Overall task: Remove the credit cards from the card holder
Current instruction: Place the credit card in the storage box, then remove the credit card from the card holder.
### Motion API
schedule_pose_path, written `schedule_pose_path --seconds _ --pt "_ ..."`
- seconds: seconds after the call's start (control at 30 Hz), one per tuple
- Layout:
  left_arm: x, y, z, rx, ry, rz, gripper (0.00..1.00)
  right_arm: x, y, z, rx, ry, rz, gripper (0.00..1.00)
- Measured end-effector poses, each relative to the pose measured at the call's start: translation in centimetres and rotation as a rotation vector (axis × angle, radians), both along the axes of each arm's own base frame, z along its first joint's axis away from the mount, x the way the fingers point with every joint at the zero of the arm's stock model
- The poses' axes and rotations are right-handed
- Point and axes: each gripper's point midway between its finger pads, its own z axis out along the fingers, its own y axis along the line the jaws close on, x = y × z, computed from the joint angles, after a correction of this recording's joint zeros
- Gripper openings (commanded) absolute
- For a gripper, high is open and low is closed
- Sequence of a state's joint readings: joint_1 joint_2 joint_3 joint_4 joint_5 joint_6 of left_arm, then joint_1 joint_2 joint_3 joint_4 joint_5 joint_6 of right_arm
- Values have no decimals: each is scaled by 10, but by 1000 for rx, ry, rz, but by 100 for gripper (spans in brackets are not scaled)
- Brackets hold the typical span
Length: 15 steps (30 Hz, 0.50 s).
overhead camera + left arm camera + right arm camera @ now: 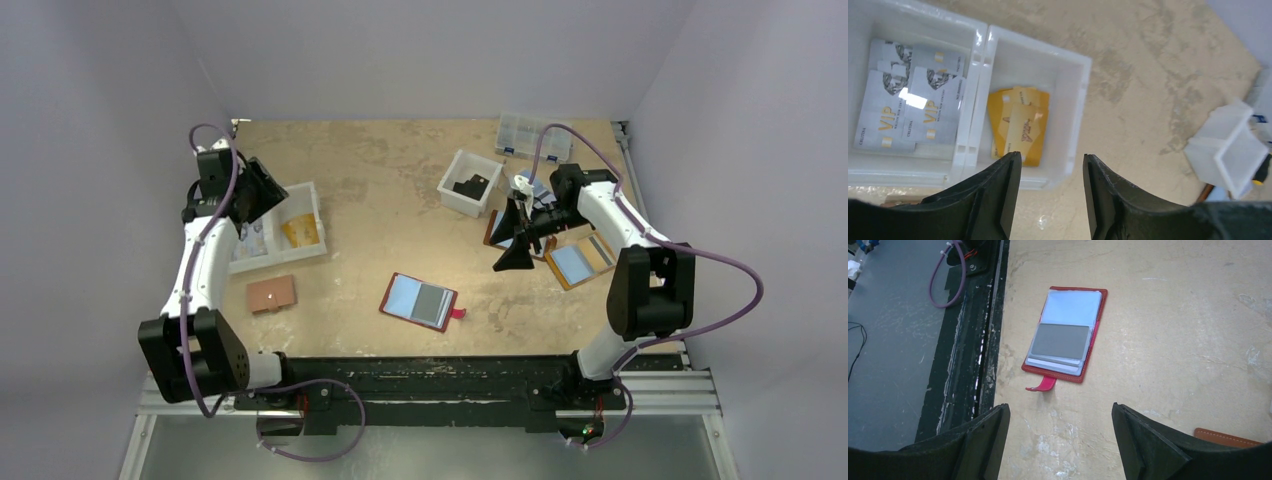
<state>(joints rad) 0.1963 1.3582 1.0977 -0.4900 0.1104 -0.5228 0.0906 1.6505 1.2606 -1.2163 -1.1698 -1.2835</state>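
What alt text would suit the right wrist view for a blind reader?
An open dark red card holder lies flat on a tan table, a grey card on the page nearest its pink strap. The open right gripper frames the bottom.

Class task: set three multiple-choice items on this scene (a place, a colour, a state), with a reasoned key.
1. The red card holder lies: A on a shelf; B on the table, near the arms' bases; C on the floor.
2. The card pile beside the silver VIP cards in the white bin is: A yellow; B green; C black.
3. The right gripper is: A shut on a card; B open, empty; C shut on a pen.
Key: B, top view shows it there; A, seen from the left wrist; B, fingers apart, nothing between.
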Motion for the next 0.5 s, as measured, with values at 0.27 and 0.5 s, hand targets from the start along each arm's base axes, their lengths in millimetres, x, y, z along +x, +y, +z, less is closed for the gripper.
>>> schedule_pose_path --seconds 0.27,0.5 --pt "-4 -28 63 -120 -148 11 69 -2 -2 -2 -18 11 -1 81" --pt "-15 -68 82 -248 -120 1 86 -5 -6 -9 -60 46 -14 82"
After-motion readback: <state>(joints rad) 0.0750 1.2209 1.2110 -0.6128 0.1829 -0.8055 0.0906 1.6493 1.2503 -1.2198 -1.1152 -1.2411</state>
